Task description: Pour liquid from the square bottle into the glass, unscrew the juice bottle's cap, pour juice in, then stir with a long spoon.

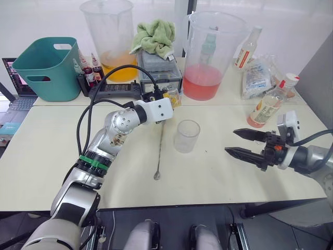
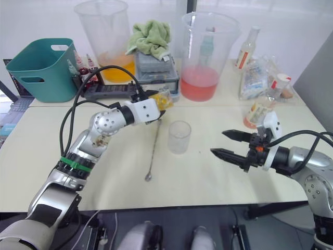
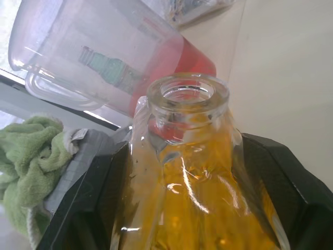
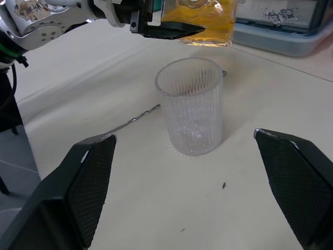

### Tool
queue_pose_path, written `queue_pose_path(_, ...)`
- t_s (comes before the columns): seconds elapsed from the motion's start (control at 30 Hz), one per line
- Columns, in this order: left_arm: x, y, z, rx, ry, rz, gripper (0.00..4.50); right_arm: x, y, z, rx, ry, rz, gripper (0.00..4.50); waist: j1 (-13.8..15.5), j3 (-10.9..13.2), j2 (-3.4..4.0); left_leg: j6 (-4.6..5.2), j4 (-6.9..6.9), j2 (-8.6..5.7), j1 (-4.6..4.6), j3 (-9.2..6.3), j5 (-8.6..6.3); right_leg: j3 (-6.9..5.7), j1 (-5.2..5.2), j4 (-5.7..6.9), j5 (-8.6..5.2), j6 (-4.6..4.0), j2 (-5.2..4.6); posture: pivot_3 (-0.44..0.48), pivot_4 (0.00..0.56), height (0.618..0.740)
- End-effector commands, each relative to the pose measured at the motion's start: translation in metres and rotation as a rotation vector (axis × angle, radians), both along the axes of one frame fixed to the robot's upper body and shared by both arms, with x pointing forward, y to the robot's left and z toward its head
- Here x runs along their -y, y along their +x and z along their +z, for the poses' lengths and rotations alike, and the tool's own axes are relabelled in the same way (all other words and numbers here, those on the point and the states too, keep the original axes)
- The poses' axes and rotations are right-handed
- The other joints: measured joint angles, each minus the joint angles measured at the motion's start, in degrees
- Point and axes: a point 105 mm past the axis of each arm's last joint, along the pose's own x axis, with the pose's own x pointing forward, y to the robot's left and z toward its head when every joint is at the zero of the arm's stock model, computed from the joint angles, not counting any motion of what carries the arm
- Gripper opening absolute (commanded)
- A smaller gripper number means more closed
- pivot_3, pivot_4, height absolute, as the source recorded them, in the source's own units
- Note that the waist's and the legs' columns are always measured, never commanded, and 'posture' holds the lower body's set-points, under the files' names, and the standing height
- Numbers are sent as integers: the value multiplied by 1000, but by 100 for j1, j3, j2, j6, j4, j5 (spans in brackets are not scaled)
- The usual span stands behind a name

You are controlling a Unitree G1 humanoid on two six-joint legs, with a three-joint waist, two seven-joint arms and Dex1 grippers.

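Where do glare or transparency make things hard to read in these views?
Left wrist view: bright streaks of glare run across the small faceted clear glass bottle of yellow liquid, held between the black jaws. Right wrist view: the small ribbed clear tumbler reads well against the pale table, with a faint shadow at its base. Left eye view: the thin long silver spoon is low in contrast.

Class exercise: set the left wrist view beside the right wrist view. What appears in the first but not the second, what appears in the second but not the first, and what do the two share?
Left wrist view alone: the square bottle's open neck, a big jug with red liquid behind it, and a green cloth.

Right wrist view alone: the empty ribbed glass standing on the table, the long spoon lying behind it, and the right gripper, fingers spread wide.

Shared: the square bottle of yellow liquid, clamped in the left gripper.
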Motion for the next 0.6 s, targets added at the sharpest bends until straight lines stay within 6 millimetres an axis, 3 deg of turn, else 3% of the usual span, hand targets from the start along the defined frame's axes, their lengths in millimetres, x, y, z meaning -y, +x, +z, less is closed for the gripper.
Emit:
queue_pose_path(0.03, 18, -13, 45, 188, -40, -70, 2780, -5, 0, 13, 73, -9, 11, 4500, 7, 0, 0, 0, 0, 0, 0, 0, 0, 0, 0, 0, 0, 0, 0, 0, 150, 740)
queue_pose_path(0.6, 32, -20, 37, 308, 33, -97, 2780, -1, 9, 12, 116, -51, -42, 4500, 12, 0, 0, 2, 2, 0, 0, -1, -1, -1, 0, 0, 0, 0, -2, 0, 150, 740)
